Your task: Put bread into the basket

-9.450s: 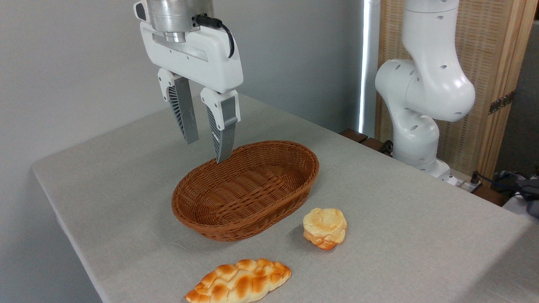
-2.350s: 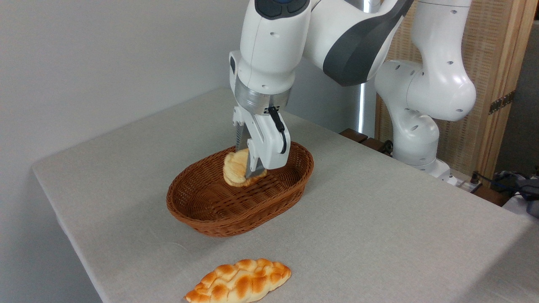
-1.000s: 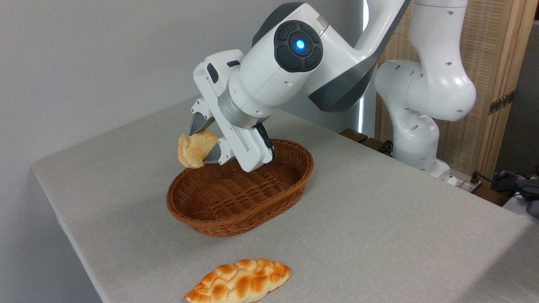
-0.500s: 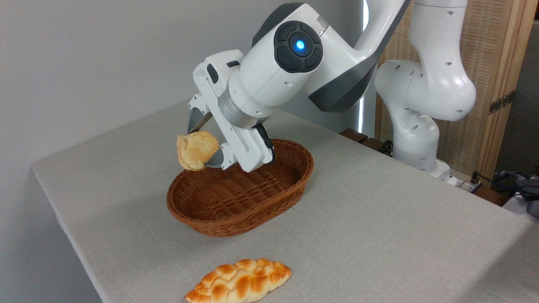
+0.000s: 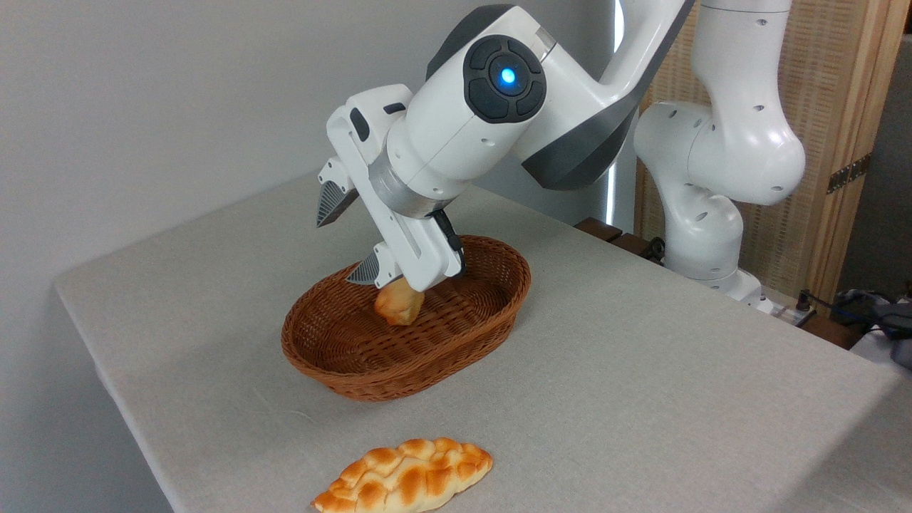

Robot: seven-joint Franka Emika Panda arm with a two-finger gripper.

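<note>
Brown wicker basket [image 5: 342, 356] on a grey tabletop [image 5: 641, 370] holds the bread [image 5: 397, 305]; the claw [image 5: 345, 239] above is spread wide, holding nothing.

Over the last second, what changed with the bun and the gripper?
The gripper opened and let go of the bread, which dropped from between the fingers, above the basket's left rim, down into the basket; it now lies inside, partly hidden behind the gripper body. The arm's pose, the basket and the braided loaf on the table stayed put.
</note>
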